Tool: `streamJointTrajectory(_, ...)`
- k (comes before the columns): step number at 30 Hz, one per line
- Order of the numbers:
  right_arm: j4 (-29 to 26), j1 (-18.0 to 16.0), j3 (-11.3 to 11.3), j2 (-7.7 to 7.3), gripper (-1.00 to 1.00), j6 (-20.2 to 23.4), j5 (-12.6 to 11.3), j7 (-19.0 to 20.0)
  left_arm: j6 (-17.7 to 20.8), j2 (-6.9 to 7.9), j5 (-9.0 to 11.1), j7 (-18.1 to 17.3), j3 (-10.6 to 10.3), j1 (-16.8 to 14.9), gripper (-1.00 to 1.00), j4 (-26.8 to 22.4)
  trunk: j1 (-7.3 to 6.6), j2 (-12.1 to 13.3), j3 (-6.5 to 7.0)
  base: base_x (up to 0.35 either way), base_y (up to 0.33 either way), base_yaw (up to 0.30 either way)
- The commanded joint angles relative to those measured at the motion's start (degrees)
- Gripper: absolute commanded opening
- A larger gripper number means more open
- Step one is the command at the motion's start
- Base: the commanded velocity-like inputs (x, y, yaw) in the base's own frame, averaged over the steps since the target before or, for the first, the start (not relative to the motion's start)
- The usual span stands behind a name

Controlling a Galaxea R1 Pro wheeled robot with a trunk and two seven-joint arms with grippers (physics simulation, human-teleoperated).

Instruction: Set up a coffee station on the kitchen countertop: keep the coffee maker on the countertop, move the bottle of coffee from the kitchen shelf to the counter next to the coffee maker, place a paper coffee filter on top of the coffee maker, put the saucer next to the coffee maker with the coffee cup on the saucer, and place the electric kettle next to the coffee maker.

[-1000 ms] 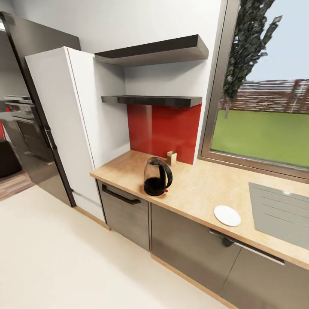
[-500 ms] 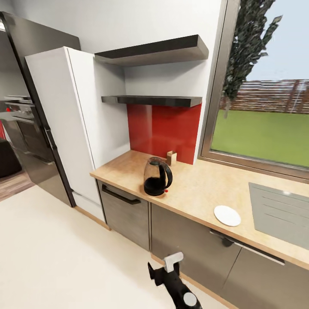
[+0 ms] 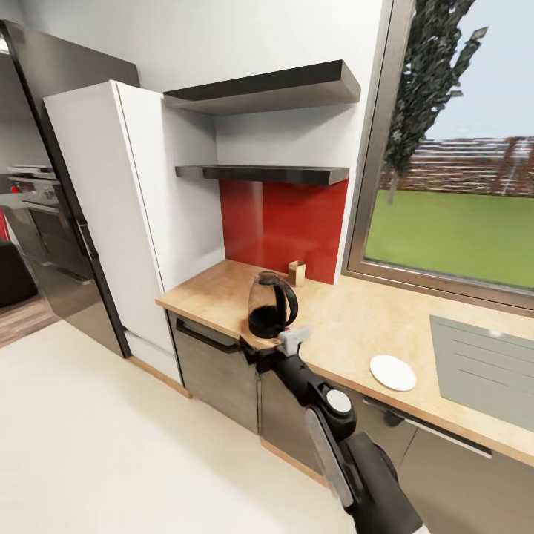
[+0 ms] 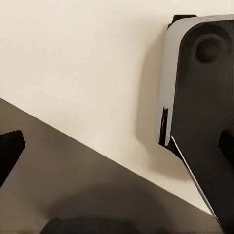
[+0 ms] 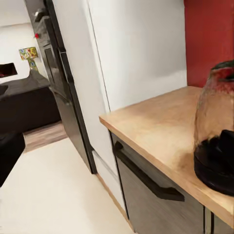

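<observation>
So we're parked in front of the kitchen countertop (image 3: 348, 326), looking down at it from the head camera. The electric kettle (image 3: 271, 305) sits upright near the front edge of the counter, just in front of the red backsplash (image 3: 285, 222), with its loop handle and little red switch turned toward the sink side. Behind it, right against the backsplash, there's a small tan wooden thing (image 3: 297, 272) we can't really identify. The saucer (image 3: 392, 372) lies flat further along the counter, well apart from the kettle, between it and the steel sink (image 3: 482, 367).

Our right arm reaches up from the bottom of the head view, and the right gripper (image 3: 271, 343) is just in front of the kettle's base, at the counter edge. From the right wrist camera the kettle (image 5: 216, 141) looms very close on one side, with the counter (image 5: 161, 131) and a dark drawer handle (image 5: 146, 178) below it. We honestly can't tell if the fingers are spread or pressed together.

Two kitchen shelf slabs (image 3: 263, 174) hang on the wall above, nothing visible on them from this angle. The left wrist camera just gives us pale floor (image 4: 78, 63) and part of the robot's own body (image 4: 200, 97)
</observation>
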Motion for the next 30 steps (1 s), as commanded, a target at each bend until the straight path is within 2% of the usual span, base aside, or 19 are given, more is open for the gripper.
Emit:
streamJointTrajectory(1,-0.1,-0.9,-0.6,0.02,1.0,1.0,-1.2,0.2,0.3,-0.03,-0.5,-0.4,0.5,0.0,1.0,0.0,0.04,-0.1,-0.12,0.0,0.0,0.0)
streamJointTrajectory(2,0.0,-3.6,-3.0,0.02,1.0,3.3,-2.2,0.5,0.3,-0.02,-0.6,-0.4,0.5,0.1,1.0,0.5,0.04,-0.1,-0.12,0.0,0.0,0.0)
streamJointTrajectory(4,0.1,-6.0,-5.0,-0.68,1.0,5.1,-2.9,2.0,0.3,0.01,-0.7,-0.4,0.5,0.1,1.0,0.8,0.04,-0.1,-0.12,0.0,0.0,0.0)
streamJointTrajectory(7,0.5,-7.0,-5.9,-2.33,1.0,5.8,-3.1,4.1,0.3,0.02,-0.7,-0.4,0.6,0.1,1.0,0.9,0.04,-0.1,-0.12,0.0,0.0,0.0)
streamJointTrajectory(8,0.8,-7.3,-6.7,-3.95,1.0,6.1,-3.2,5.2,0.3,0.01,-0.7,-0.4,0.6,0.0,1.0,1.0,0.04,-0.1,-0.12,0.006,0.0,0.0)
streamJointTrajectory(9,1.0,-7.4,-7.2,-4.73,1.0,6.2,-3.3,5.5,0.3,0.01,-0.7,-0.4,0.6,0.0,1.0,1.0,0.04,-0.1,-0.12,0.037,0.0,0.0)
streamJointTrajectory(13,1.5,-7.6,-7.8,-6.0,1.0,6.4,-3.2,6.0,0.4,0.13,-0.7,-0.4,0.6,0.1,1.0,1.0,0.04,-0.1,-0.12,0.109,-0.003,0.0)
streamJointTrajectory(30,1.8,-7.7,-7.8,-6.98,1.0,6.3,-2.9,5.9,0.4,0.17,-0.7,-0.4,0.6,0.0,1.0,1.0,0.04,-0.1,-0.12,0.315,0.045,-0.02)
